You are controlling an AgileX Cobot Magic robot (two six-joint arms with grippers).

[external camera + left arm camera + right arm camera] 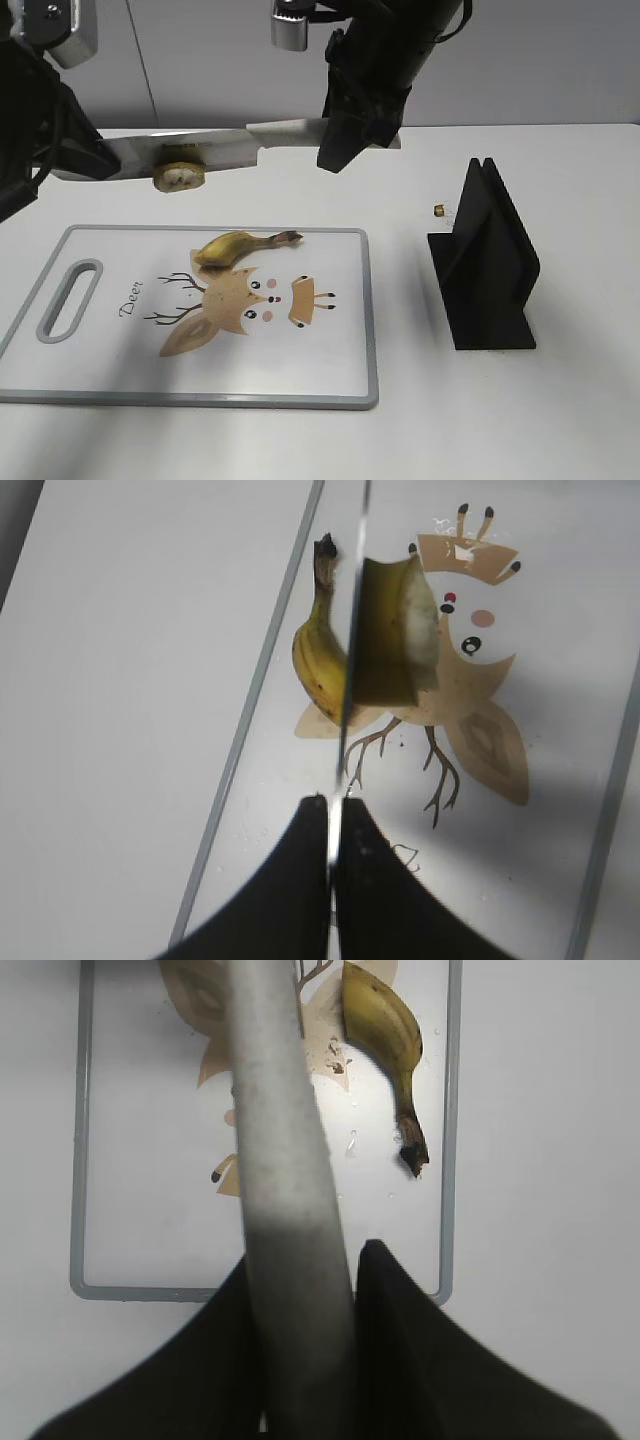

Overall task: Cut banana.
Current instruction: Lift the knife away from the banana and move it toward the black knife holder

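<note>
A knife (225, 149) hangs level above the cutting board (110, 370), gripped at both ends. My right gripper (348, 135) grips its grey handle (275, 1110). My left gripper (92, 160) is shut on the tip of the blade (352, 630). A cut banana slice (180, 178) clings to the blade; it also shows in the left wrist view (397, 630). The rest of the banana (238, 247), with its stem, lies on the board's far edge, and shows in the left wrist view (317, 660) and the right wrist view (385, 1030).
The board carries a deer drawing (245, 300) and a handle slot (70, 298) at its left. A black knife stand (485, 262) stands on the table to the board's right. A small brown scrap (439, 210) lies behind the stand.
</note>
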